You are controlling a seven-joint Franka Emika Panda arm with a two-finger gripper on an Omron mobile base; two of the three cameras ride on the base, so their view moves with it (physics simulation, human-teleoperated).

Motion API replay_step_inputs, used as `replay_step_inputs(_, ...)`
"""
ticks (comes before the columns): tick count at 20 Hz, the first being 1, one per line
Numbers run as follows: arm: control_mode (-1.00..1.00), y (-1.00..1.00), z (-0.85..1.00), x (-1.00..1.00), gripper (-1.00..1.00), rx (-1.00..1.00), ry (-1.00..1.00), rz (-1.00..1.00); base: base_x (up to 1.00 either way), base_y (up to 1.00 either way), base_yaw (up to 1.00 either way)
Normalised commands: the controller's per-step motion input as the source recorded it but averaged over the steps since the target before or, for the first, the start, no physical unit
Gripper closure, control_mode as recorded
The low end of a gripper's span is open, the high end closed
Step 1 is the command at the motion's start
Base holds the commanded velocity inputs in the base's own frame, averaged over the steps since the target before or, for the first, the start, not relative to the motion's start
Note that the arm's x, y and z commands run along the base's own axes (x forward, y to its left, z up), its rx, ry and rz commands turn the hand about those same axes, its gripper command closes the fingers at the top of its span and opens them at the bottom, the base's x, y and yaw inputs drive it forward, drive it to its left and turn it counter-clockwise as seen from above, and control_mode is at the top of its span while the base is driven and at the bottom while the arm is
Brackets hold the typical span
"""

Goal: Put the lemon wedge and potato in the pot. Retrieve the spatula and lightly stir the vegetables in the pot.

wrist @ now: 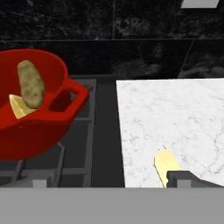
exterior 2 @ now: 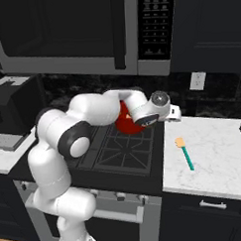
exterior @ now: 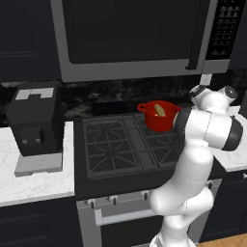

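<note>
Black gas stove with cast grates sits left of the tool. White marble counter lies below the tool. Microwave is mounted overhead. Dark coffee machine stands far left. Wall outlet is behind.

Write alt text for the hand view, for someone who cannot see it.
A red pot on the dark stove holds a potato and a yellow lemon wedge. To its right lies a white marble counter, where the pale yellow blade of the spatula shows near the bottom edge, beside a dark fingertip.
</note>
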Motion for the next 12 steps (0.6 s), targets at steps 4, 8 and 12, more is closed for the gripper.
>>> replay_step_inputs(4, -1.00, -0.40, -0.07, -0.01, -1.00, 0.01, 0.00, 0.00, 0.00, 0.00, 0.00)
replay_step_inputs(8, -1.00, -0.31, -0.15, -0.06, -1.00, 0.02, 0.11, 0.00, 0.00, 0.00, 0.00)
replay_step_inputs(12, -1.00, -0.37, -0.30, 0.00, -1.00, 0.00, 0.17, 0.00, 0.00, 0.00, 0.00)
